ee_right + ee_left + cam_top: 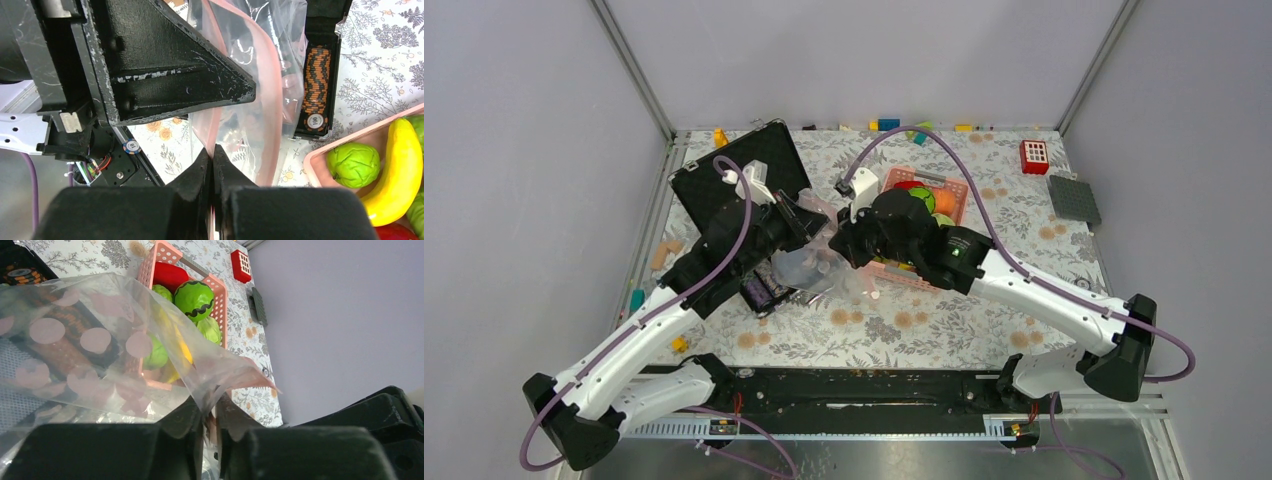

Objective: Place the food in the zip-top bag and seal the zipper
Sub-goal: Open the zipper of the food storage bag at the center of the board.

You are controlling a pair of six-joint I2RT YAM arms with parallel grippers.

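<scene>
We list: bag, centre of desk, pinched by left pincer and right pincer; food in basket.

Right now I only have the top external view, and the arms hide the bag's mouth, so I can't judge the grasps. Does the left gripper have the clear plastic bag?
Observer: Yes. The left wrist view shows the left gripper pinching a fold of the clear pink-dotted plastic bag.
Operator: And the right one?
Observer: The right gripper is shut on the bag where its pink-tinted edge strip runs down.
Operator: Any food in yet?
Observer: The yellow toy banana lies in the pink slotted basket, outside the bag.
</scene>
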